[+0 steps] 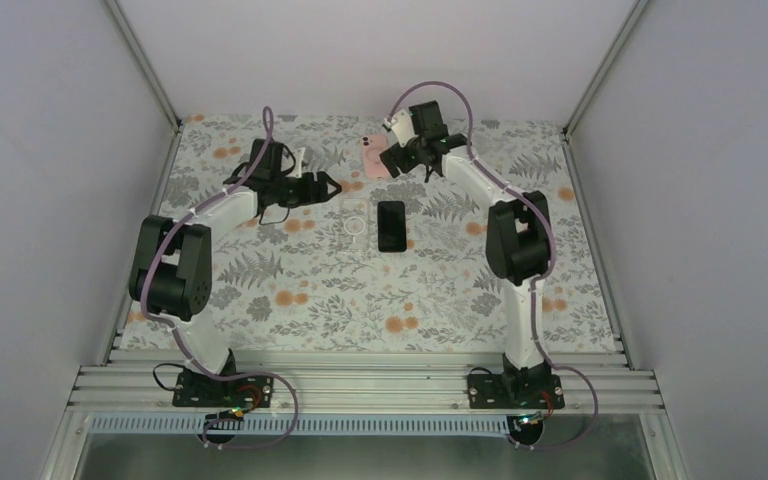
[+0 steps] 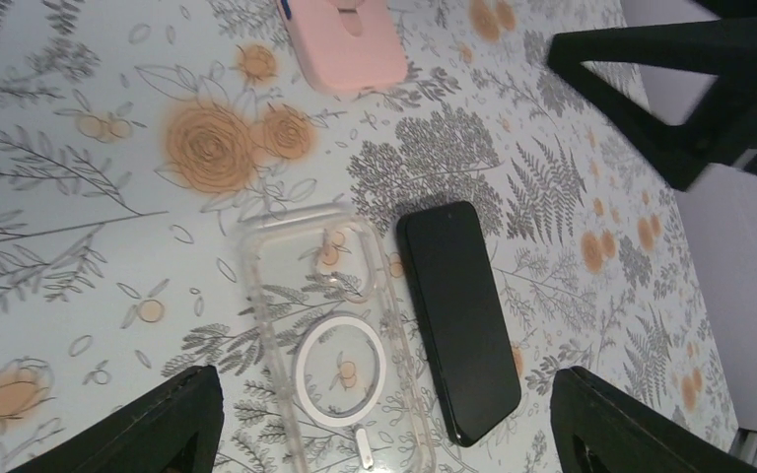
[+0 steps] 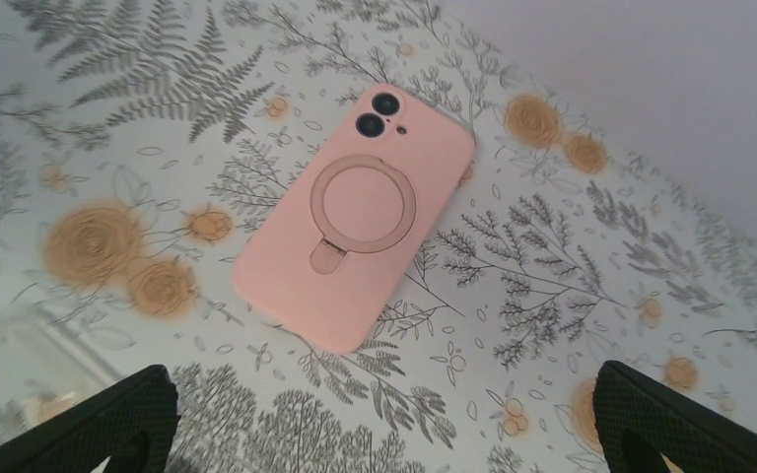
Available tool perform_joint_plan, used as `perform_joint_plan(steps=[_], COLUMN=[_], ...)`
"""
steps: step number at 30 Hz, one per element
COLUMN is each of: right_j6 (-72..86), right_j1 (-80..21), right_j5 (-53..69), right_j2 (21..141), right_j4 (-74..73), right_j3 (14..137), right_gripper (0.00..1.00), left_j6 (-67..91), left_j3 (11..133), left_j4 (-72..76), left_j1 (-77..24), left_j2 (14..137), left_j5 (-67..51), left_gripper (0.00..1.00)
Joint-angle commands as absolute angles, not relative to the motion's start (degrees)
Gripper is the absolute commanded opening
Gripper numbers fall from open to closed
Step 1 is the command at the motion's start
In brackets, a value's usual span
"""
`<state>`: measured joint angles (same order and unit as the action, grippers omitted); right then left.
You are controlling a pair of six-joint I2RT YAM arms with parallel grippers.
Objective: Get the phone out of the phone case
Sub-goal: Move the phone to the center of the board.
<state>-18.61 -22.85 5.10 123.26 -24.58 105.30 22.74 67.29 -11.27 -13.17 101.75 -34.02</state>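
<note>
both arms far forward, left hand [image 1: 331, 187] and right hand [image 1: 398, 160] wide open, empty

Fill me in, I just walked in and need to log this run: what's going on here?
Two robot arms are taking phones out of cases. A black phone lies bare on the floral table right beside an empty clear case, so that one is out. The left gripper hovers open above that pair, holding nothing. The right gripper, also open and empty, hovers over a pink case lying back up; camera lenses show in its cutout, so a phone seems to be inside.
</note>
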Motion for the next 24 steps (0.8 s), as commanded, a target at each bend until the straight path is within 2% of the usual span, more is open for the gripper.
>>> perform_joint_plan(steps=[1, 15, 24], right_j6=[-11.5, -6.8, -5.1], right_j1=[-24.1, -25.7, -26.5], right_j5=[1.5, 2.7, 2.1], right_j2=[130.0, 143.2, 148.0], right_j4=[-29.0, -30.7, -28.3], right_j3=[112.2, 125.4, 128.3], right_gripper=[0.99, 0.99, 0.99], left_j6=[21.5, 22.4, 22.9], left_j3=[67.8, 67.7, 67.3], left_j4=[-10.9, -10.4, -9.9], left_j1=[-12.0, -11.1, -10.5], left_j2=[99.5, 100.2, 99.9], left_j5=[-32.5, -33.2, -33.7], left_gripper=[0.83, 0.83, 0.83])
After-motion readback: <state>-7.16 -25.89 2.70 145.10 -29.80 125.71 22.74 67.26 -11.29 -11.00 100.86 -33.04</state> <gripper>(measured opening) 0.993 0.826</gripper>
